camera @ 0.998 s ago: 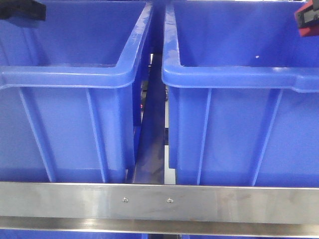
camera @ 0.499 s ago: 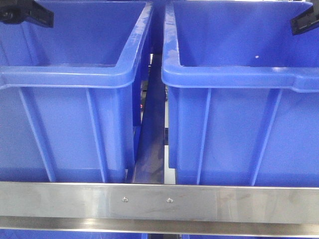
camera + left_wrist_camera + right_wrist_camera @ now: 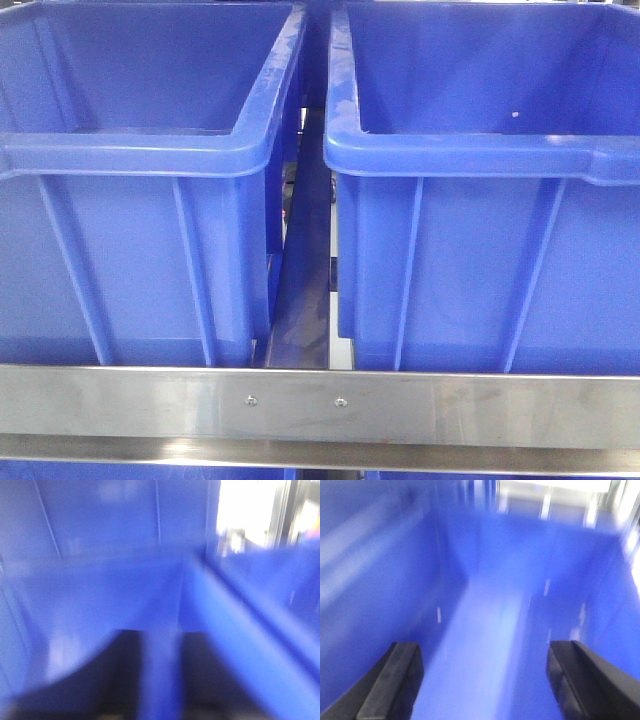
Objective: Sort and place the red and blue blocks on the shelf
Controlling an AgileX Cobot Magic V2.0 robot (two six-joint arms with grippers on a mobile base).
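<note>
Blurred right wrist view shows spread fingers (image 3: 390,690) above bin (image 3: 485,630).

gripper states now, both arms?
Left gripper: too blurred, cannot tell.
Right gripper: open, empty, over a blue bin.

Right hand (image 3: 480,685) spread wide, empty; left hand too blurred to read.
</note>
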